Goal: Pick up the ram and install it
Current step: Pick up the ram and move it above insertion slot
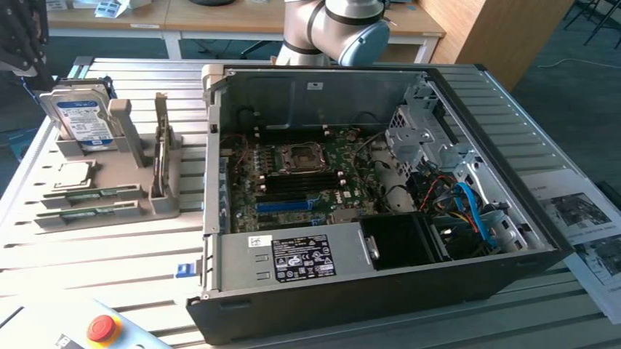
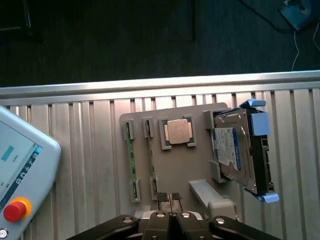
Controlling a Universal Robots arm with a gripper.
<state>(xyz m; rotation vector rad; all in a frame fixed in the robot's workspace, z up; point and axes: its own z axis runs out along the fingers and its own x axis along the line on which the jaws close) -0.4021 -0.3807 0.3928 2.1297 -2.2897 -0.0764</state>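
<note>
- Exterior view: two green ram sticks stand on their long edges in a grey holder at nine o'clock, outside the computer. Neither is in the computer yet.
- The inner ram stick lies just beside one square silver processor chip. The outer ram stick lies next to it, on the far side from the chip.
- One hard drive stands up in the holder at ten o'clock. Its label is blue and white, with words too small to read.
- One open computer case sits in the middle. Inside are a green motherboard, one long blue slot and blue cables.
- The power supply has a black label with tiny white writing I cannot read.
- One robot arm is at twelve o'clock. One red stop button is at seven o'clock. Paper sheets lie at three o'clock.
- Wrist view: the gripper is clenched tight, with nothing in it. It hangs over the holder's edge, near one end of the inner ram stick.
- The outer ram stick lies beside it. The processor chip sits between the ram sticks and the hard drive.
- One control pad with a red button rests on the ribbed metal table.
</note>
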